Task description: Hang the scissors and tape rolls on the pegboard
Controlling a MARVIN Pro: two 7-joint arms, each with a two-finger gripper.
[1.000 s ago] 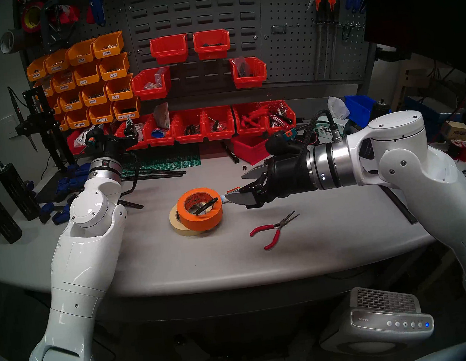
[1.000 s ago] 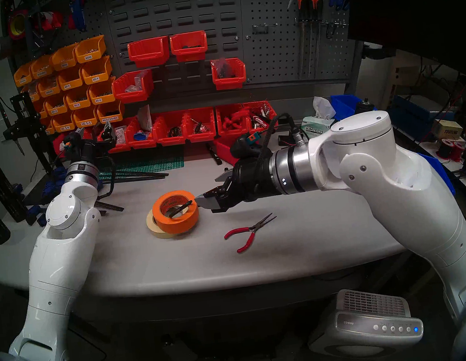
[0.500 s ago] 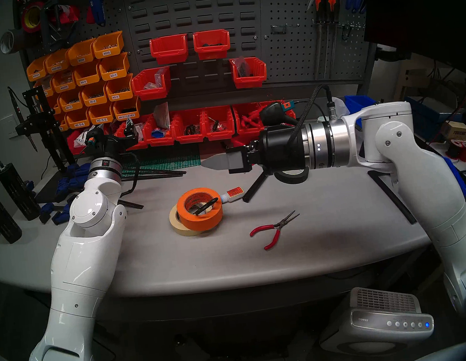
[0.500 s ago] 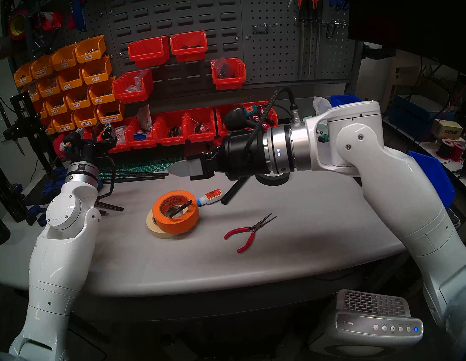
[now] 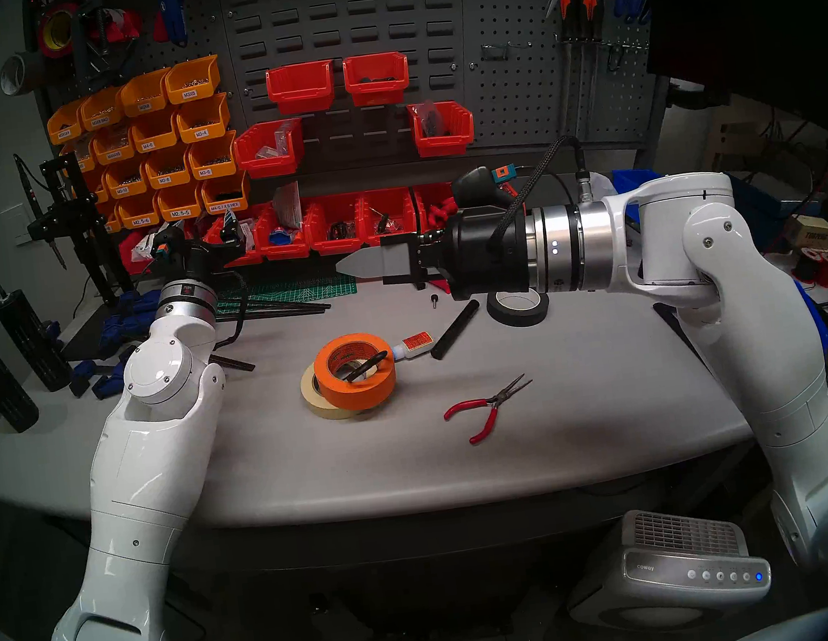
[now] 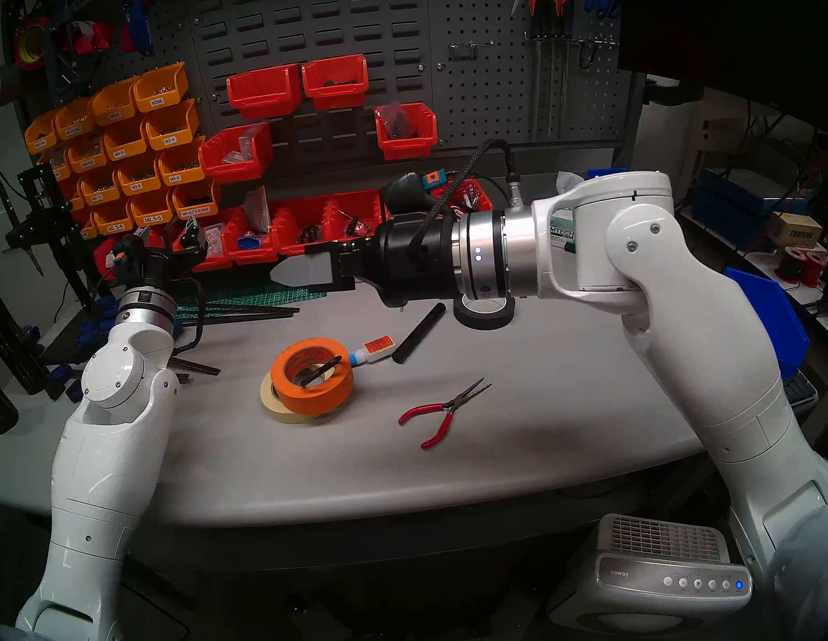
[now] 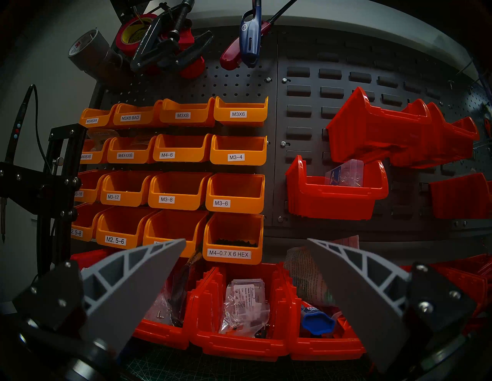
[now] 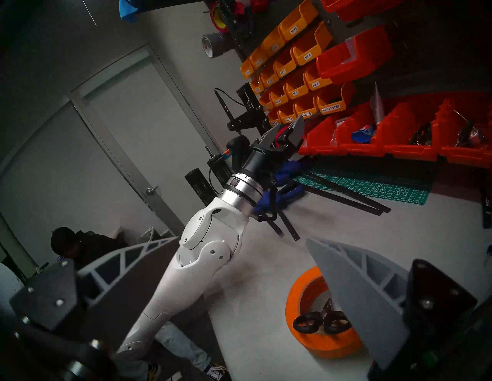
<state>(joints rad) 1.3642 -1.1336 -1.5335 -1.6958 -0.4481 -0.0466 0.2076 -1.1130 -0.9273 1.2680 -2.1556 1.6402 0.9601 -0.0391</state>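
Right gripper [image 5: 349, 267] hangs spread and empty, level above the table [image 5: 567, 423], so I have nothing hung yet. Scissors [image 5: 365, 365] lie inside the orange roll [image 5: 355, 373], stacked on the cream roll [image 5: 319, 400]; pegboard [image 5: 520, 94] waits behind. Left gripper [image 7: 246, 279] idles agape.

The right gripper [image 5: 360, 269] rose from beside the orange tape roll [image 5: 354, 371], rolled, and uncovered the glue bottle [image 5: 412, 346] and black tape [image 5: 518, 308].
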